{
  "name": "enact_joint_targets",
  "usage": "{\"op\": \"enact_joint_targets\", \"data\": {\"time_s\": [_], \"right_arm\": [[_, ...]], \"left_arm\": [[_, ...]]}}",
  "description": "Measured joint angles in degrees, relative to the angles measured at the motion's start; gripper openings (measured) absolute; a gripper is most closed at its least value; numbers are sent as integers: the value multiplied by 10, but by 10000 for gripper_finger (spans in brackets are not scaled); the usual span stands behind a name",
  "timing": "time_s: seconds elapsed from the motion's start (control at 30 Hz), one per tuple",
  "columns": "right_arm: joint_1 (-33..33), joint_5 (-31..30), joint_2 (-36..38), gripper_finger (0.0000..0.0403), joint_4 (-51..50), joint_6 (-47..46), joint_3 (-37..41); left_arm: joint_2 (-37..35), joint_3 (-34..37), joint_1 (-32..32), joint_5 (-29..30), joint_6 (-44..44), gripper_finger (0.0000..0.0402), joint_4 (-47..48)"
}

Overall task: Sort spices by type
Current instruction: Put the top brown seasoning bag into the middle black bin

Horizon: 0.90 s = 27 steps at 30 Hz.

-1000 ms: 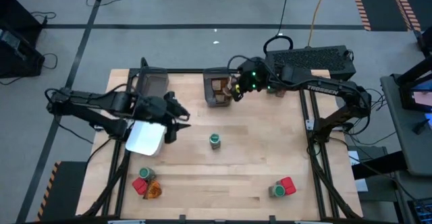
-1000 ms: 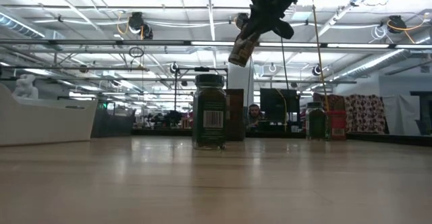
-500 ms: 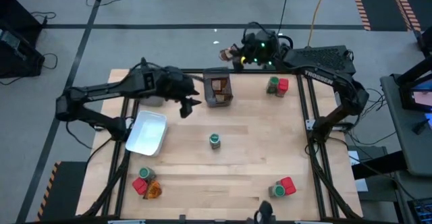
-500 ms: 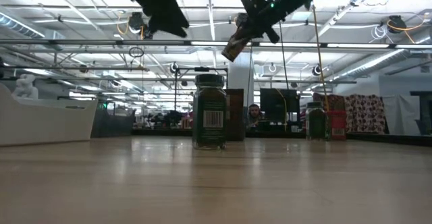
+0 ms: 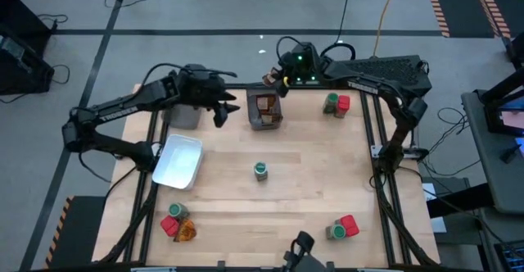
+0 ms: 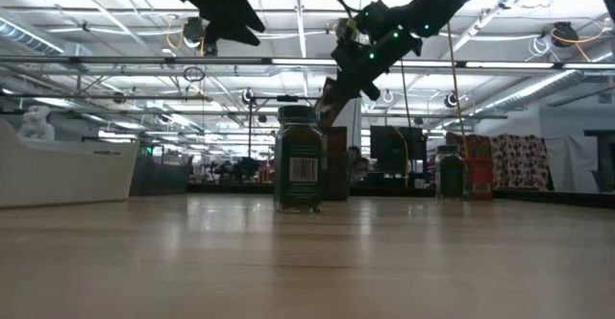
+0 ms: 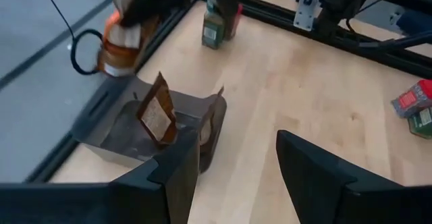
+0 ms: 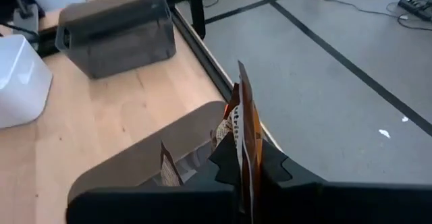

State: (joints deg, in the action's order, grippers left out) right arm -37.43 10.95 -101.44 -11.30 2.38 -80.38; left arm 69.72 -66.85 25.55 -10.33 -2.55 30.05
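Right gripper above the far edge of the table, fingers clamped on a brown-orange packet, held over the dark grey bin containing upright packets. Left gripper beside that bin, fingers apart, empty. Green-lidded jar at table centre; remaining jars and red containers in the corners; white tray at left.

Two bins stand at the table's far edge: one mid-edge with packets upright inside, another nearer the far left corner. A tray lies by the left edge. One jar stands mid-table. Small clusters sit at the far right, near left and near right corners.
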Motion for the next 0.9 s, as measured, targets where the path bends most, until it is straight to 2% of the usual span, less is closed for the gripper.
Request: {"op": "enact_joint_targets", "data": {"time_s": [0.17, 0.3, 0.43, 0.67, 0.9], "right_arm": [[1, -1, -20, 0, 0, 25, 0], [11, -1, -37, 0, -3, 62, 0], [19, -1, -41, 0, -2, 88, 1], [29, -6, -46, 0, -8, 165, 0], [45, -7, -53, 0, -28, 190, 0]], "left_arm": [[-22, 0, 9, -2, 20, 203, 10], [-45, 16, 19, -32, 31, 203, 1], [-76, 68, 27, -43, 16, 203, -27], [-125, 170, 29, -62, -46, 203, -147], [-144, 197, 20, -64, -77, 203, -164]]}}
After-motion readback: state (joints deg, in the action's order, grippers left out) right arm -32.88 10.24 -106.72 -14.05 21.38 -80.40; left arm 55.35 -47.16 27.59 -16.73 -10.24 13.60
